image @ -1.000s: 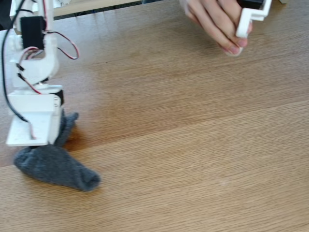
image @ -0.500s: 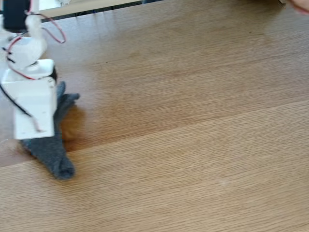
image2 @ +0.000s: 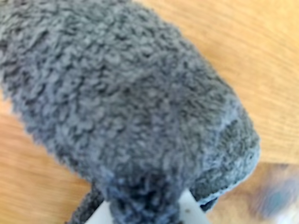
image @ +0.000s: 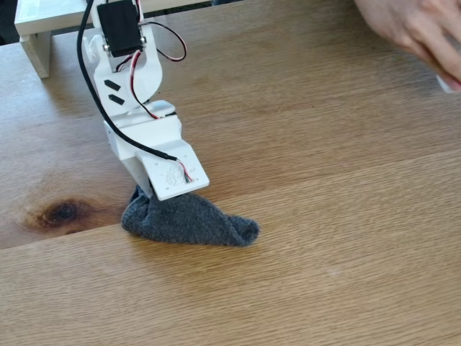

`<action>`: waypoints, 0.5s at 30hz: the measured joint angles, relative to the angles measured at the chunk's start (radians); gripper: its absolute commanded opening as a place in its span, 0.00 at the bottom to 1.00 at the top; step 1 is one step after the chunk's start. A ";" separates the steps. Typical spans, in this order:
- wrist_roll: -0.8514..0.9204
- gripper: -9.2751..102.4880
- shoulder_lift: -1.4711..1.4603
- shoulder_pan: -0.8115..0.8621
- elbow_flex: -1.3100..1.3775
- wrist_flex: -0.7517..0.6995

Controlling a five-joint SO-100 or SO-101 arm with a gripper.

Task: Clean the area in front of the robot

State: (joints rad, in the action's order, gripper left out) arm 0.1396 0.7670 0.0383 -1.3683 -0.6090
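The oak desk (image: 324, 238) spans the fixed view in wide grained planks, with a dark knot (image: 61, 212) near its left edge. The white robot (image: 133, 86) leans down over it from the upper left, red and black wires looping along its segments. A grey knitted cloth (image: 189, 220) lies on the desk just right of the knot, its left end tucked under the arm's lowest plate. In the wrist view the cloth (image2: 121, 107) bunches between two white tips at the bottom edge; whether the jaws are clamped cannot be told. A person's hand (image: 418, 32), blurred, hangs at the upper right.
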 measured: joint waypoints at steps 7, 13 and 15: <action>0.020 0.08 -0.014 0.184 0.000 0.072; 0.028 0.08 0.026 0.380 0.002 -0.057; 0.018 0.08 0.074 0.419 0.002 -0.150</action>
State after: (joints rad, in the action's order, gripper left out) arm 0.1580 0.8406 0.4571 -1.3668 -0.7593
